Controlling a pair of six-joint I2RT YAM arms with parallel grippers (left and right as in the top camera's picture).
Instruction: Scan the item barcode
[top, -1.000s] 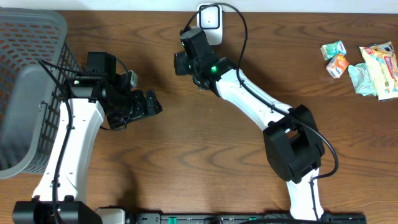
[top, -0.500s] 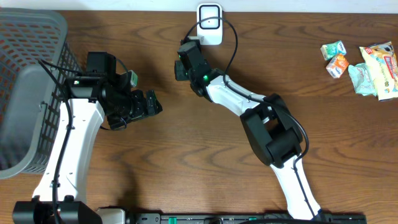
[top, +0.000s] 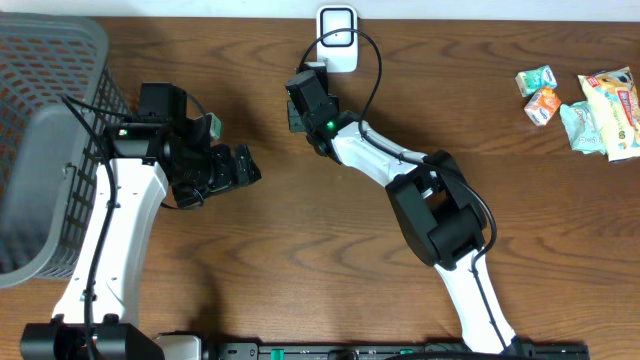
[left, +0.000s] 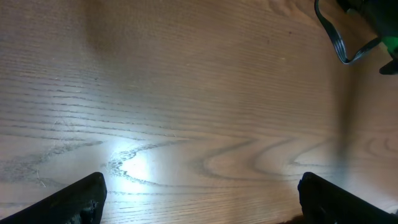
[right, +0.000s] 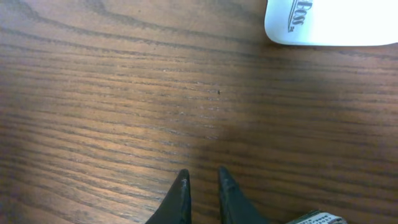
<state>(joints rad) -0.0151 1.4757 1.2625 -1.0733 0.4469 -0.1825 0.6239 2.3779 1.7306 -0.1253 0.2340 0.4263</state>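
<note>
The white scanner (top: 338, 28) stands at the table's far edge; its lower edge (right: 329, 25) fills the upper right of the right wrist view. My right gripper (top: 300, 82) hovers just left of it and a little nearer to me, over bare wood. Its fingers (right: 202, 179) are shut to a thin slit with nothing between the tips. A printed corner of something (right: 314, 218) peeks in beside the right finger; I cannot tell whether it is held. Several snack packets (top: 585, 105) lie far right. No barcode shows. My left gripper (top: 243, 167) is wide open (left: 200, 190) over wood.
A grey mesh basket (top: 45, 120) fills the left end of the table, close behind the left arm. The right arm's own black cable (top: 375, 50) loops over it. A cable and part of the right arm (left: 367, 25) show in the left wrist view.
The right arm folded its elbow inward, and its gripper came down, slightly nearer to me and to the right. The left arm has not moved and stays open.
</note>
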